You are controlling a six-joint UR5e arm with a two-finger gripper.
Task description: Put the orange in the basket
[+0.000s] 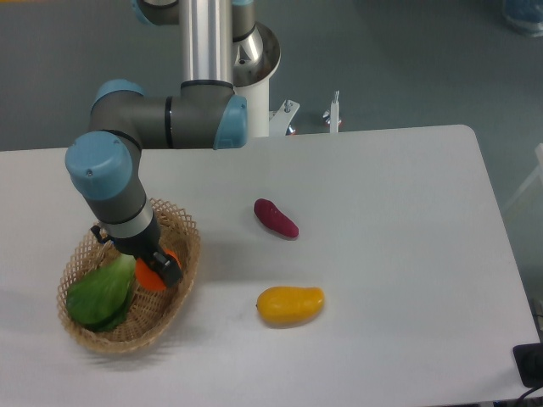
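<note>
The tan wicker basket (182,259) lies at the table's left, holding a green bok choy (97,297). My gripper (154,270) hangs inside the basket's right half, just above its floor, with its fingers shut on the orange (153,275). Only part of the orange shows, peeking out from behind the dark fingers. I cannot tell whether the orange touches the basket's bottom.
A yellow-orange mango (290,304) lies on the table right of the basket, and a purple sweet potato (276,218) sits farther back. The arm's elbow and upper link reach over the table's back left. The robot's base stands behind the table's rear edge.
</note>
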